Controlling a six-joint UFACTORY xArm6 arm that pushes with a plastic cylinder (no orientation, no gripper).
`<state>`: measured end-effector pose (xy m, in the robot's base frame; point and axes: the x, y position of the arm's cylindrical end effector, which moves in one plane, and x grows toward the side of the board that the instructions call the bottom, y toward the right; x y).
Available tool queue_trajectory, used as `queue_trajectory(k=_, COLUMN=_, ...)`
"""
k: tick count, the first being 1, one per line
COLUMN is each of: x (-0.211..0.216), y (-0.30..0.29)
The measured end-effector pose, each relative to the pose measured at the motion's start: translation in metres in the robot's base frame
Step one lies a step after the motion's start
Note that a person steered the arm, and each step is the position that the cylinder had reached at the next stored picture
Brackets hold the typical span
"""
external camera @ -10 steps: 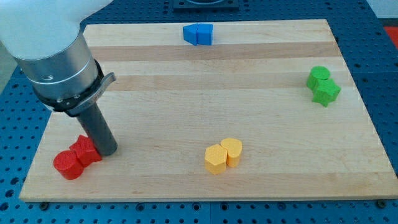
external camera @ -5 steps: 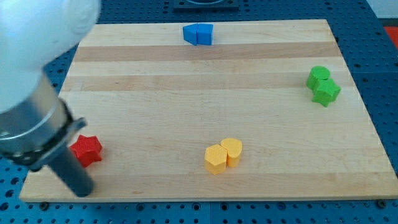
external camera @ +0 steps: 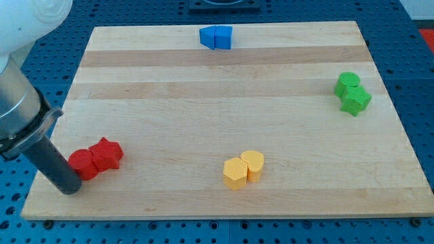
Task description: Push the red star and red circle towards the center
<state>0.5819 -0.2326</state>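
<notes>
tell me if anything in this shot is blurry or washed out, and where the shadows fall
Camera view: blocks and board are sharp; the red circle and red star show crisp edges. The arm's pale body at the view's top left is soft and overexposed. Lighting is even, shadows faint and short. My tip sits left of the red circle.

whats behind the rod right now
My tip sits at the view's left of the red circle, whose left edge the rod covers. The red star is beside the circle. Whether tip and circle touch can't be seen.

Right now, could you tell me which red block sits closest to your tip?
The red circle: it sits right beside my tip, while the red star lies on its far side.
</notes>
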Motion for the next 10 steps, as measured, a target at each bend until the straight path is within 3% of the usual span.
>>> queue_trajectory(k=3, x=-0.008, y=-0.046)
queue_trajectory(k=8, x=-0.036, y=0.016)
queue_trajectory(k=10, x=-0.059, y=0.072)
